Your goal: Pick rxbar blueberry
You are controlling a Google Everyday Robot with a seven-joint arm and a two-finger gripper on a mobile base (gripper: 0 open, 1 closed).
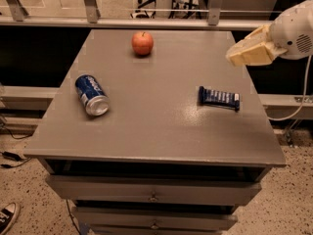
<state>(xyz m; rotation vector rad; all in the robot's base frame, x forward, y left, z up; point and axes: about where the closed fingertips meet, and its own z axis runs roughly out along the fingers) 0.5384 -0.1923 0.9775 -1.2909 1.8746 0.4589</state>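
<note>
The rxbar blueberry (219,98), a flat dark navy bar with white lettering, lies flat on the right side of the grey table top (161,126). The gripper (244,53), on a tan and white arm, hangs in the air above the table's right edge. It is up and to the right of the bar, apart from it and holding nothing that shows.
A blue soda can (92,95) lies on its side at the table's left. A red apple (142,43) sits near the far edge. A metal railing (146,18) runs behind the table. Drawers (151,195) are below the top. A shoe (7,217) is on the floor at bottom left.
</note>
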